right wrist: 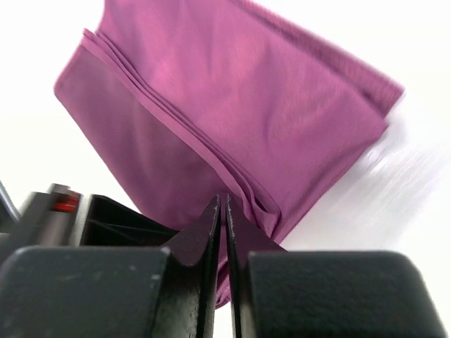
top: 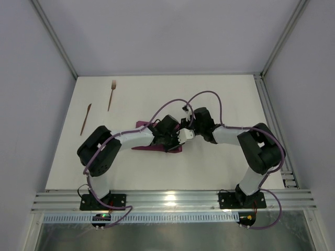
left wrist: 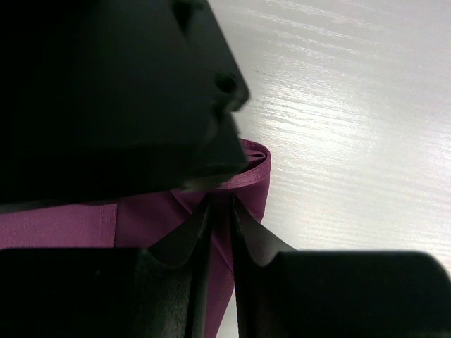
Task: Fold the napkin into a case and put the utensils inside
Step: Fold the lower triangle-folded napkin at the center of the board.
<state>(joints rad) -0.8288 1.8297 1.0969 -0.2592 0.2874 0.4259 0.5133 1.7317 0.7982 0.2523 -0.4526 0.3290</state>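
between the tips of the left claw (left wrist: 220, 208) a fold of the napkin (left wrist: 250, 184) is pinched tight. the right claw (right wrist: 225, 205) is all but closed at the cloth's layered edge; whether it grips cannot be told. folding looks partway: several layers, no finished case. the fork (top: 111, 95) and knife (top: 86, 118) lie well apart from it on the table (top: 225, 99). both arms bend inward, wrists low, meeting mid-table.

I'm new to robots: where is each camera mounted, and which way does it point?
Top external: above and behind the robot, looking down at the table, napkin, fork, knife; left arm and right arm show.
Left wrist: on the left arm, looking along its jaws, closed on the napkin.
Right wrist: on the right arm, looking along its nearly closed jaws at the napkin.
Shared: all see the napkin.
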